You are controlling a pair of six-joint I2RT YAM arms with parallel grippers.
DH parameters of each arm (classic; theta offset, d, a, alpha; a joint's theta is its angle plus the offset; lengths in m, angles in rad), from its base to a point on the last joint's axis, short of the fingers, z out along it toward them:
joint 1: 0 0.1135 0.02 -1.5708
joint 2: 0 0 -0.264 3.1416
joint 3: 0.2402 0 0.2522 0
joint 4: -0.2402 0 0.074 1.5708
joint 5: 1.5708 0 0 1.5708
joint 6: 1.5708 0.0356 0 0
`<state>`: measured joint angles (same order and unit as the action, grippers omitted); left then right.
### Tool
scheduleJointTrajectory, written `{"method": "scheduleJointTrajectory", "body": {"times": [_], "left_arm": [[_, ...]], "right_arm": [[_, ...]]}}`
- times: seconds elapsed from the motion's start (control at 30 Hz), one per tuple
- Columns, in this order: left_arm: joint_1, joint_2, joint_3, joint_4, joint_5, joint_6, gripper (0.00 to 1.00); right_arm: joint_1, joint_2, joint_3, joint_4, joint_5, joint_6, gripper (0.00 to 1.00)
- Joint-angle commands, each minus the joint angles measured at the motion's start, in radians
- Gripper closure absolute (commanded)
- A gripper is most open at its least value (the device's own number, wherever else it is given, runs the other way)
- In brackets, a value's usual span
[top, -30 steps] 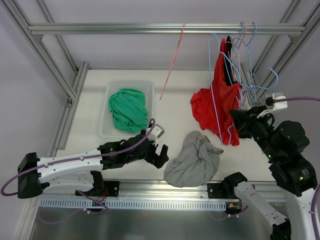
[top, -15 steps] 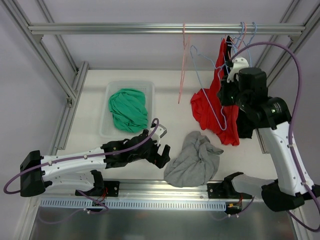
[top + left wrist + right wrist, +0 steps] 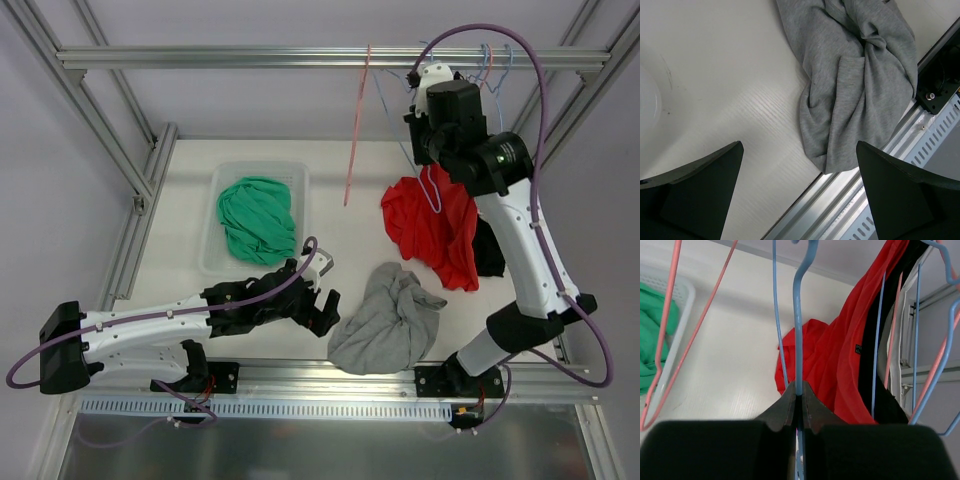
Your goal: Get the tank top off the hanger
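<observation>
My right gripper [image 3: 797, 388] is shut on the wire of a blue hanger [image 3: 798, 315], held high near the top rail [image 3: 300, 57]; in the top view the right gripper [image 3: 425, 125] is above the table's far side. The red tank top [image 3: 430, 225] hangs down from the right end of the rail, with its lower part bunched on the table. In the right wrist view the red tank top [image 3: 840, 355] is behind and to the right of the held wire, which looks bare. My left gripper [image 3: 799, 145] stands open low over the table, beside a grey garment [image 3: 860, 75].
A pink hanger [image 3: 357, 120] dangles from the rail left of my right arm. More blue and pink hangers and a black garment [image 3: 488, 250] are at the right. A clear tray [image 3: 225, 170] holds a green garment [image 3: 257, 215]. The grey garment [image 3: 385, 315] lies near the front rail.
My right arm has swung to the left and toward the table's far side, staying high, carrying the blue hanger. The left arm has barely moved.
</observation>
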<state>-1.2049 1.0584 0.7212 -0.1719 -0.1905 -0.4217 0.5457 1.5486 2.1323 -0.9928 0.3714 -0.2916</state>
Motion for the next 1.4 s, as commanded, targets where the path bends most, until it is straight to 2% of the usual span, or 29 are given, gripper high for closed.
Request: {"method": "scheduleJointTrajectory", "body": {"times": [0.0,0.23,0.57,1.1,1.17,1.2,1.23,1.3,1.33,1.37], "left_arm": [[-0.007,-0.006,-0.006,0.009,0.02,0.02,0.01],[-0.007,-0.02,-0.038,0.009,0.029,0.001,0.01],[-0.007,-0.006,-0.055,0.012,0.028,-0.011,0.01],[-0.008,-0.008,-0.074,0.025,0.036,-0.015,0.01],[-0.008,-0.006,-0.071,0.026,0.037,-0.014,0.01],[-0.008,-0.003,-0.066,0.026,0.039,-0.012,0.01],[-0.008,0.0,-0.066,0.028,0.039,-0.012,0.01],[-0.008,0.006,-0.059,0.029,0.042,-0.012,0.01],[-0.008,0.009,-0.055,0.034,0.043,-0.011,0.01],[-0.008,0.02,-0.045,0.038,0.045,-0.011,0.01]], "right_arm": [[0.003,0.074,0.102,-0.014,0.084,-0.044,1.0],[0.0,0.174,0.202,-0.015,0.093,-0.055,1.0],[-0.021,0.238,0.258,-0.003,0.066,-0.06,1.0],[-0.03,0.196,0.1,-0.018,-0.037,-0.018,0.99],[-0.032,0.186,0.106,-0.017,-0.043,-0.017,0.91],[-0.032,0.182,0.109,-0.017,-0.048,-0.014,0.84],[-0.032,0.17,0.11,-0.018,-0.051,-0.011,0.6],[-0.03,0.153,0.104,-0.018,-0.063,-0.004,0.54],[-0.032,0.131,0.101,-0.017,-0.062,-0.003,0.46],[-0.03,0.117,0.091,-0.018,-0.058,0.0,0.44]]}}
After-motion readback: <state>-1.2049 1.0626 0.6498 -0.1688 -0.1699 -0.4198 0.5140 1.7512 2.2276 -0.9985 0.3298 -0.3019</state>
